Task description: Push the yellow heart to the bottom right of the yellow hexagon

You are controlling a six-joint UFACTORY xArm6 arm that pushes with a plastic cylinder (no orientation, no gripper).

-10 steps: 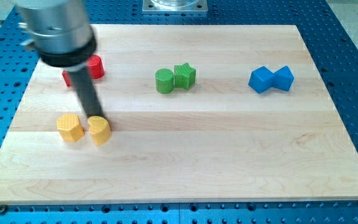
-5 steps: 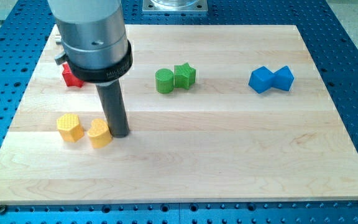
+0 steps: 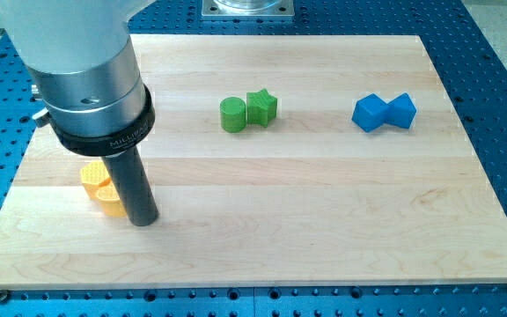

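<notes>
Two yellow blocks sit pressed together near the board's left edge, one partly hidden by the arm. The yellow heart point(image 3: 108, 201) shows in good part at about five o'clock from the yellow hexagon point(image 3: 91, 179), touching it. My tip point(image 3: 144, 220) stands on the wood just beside the heart, at roughly four o'clock from it; whether rod and heart actually touch cannot be told. The tool is a plain dark rod with nothing to open or close, and it holds nothing. Its wide grey housing covers the board's upper left area.

From the yellow pair, at about two o'clock and well apart, a green cylinder point(image 3: 232, 114) and a green star point(image 3: 261, 106) sit touching, the star at the cylinder's three o'clock. Farther out at the same bearing, near the board's right side, two blue blocks touch each other: a blue cube and a blue triangular block at its three o'clock. All rest on the wooden board point(image 3: 324, 202).
</notes>
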